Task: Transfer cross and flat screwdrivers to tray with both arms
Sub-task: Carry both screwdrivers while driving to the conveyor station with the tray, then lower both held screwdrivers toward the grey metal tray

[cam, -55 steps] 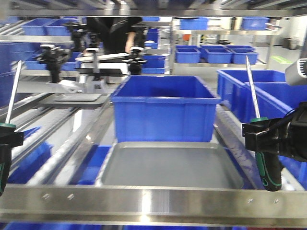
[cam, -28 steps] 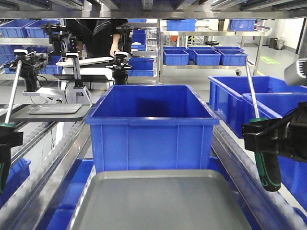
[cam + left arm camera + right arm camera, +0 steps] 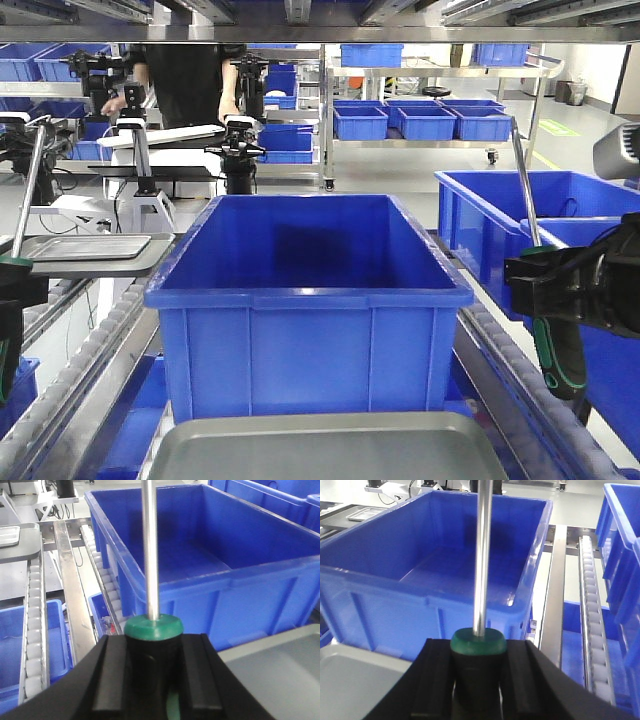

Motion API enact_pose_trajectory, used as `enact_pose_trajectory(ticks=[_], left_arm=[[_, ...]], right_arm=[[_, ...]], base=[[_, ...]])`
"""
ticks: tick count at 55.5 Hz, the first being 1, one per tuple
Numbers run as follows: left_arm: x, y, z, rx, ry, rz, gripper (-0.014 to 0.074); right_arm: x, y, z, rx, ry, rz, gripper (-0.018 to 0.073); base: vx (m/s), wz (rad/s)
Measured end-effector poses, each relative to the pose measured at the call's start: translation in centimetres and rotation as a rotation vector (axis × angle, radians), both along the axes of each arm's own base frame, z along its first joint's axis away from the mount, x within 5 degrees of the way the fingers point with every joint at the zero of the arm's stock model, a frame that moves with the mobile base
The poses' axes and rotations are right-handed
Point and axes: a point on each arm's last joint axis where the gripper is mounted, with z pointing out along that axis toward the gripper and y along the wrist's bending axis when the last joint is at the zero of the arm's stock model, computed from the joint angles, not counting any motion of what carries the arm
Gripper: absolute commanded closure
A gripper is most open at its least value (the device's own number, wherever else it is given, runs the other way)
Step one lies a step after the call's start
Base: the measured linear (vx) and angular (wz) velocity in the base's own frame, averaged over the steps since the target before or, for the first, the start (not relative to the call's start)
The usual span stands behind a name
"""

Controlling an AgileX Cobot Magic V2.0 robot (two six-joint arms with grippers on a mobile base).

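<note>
- While sitting between the roller rails [image 3: 510, 365]: deep blue rectangular plastic bin [image 3: 310, 340], just behind the wide shallow grey metal tray [image 3: 330, 450].
- Tray low in the front view, partly cut off.
- Black two-fingered right gripper [image 3: 545, 285], clamped on the green-and-black-handled, steel-shafted right screwdriver [image 3: 560, 350], shaft upward, right of the bin, off the tray.
- Black left gripper [image 3: 152, 670], gripping the matching left screwdriver [image 3: 150, 555], far left, likewise off the tray.

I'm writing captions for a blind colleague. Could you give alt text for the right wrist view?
The right gripper is shut on a screwdriver by its green-and-black handle, the silver shaft pointing up the frame. Behind it stands a deep blue bin, with a corner of the grey tray at lower left and a roller track at right.
</note>
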Motion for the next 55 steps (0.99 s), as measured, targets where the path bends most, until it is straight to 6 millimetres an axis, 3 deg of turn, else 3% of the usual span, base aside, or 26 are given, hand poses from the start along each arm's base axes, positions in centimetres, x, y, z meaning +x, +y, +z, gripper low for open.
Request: enact_pose_trajectory(ticks=[55], left_arm=[[0.04, -0.12, 0.2, -0.038, -0.01, 0.002, 0.0596]], right_arm=[[-0.03, 0.12, 0.02, 0.026, 0.007, 0.004, 0.0567]], base=[[0.02, 0.0]])
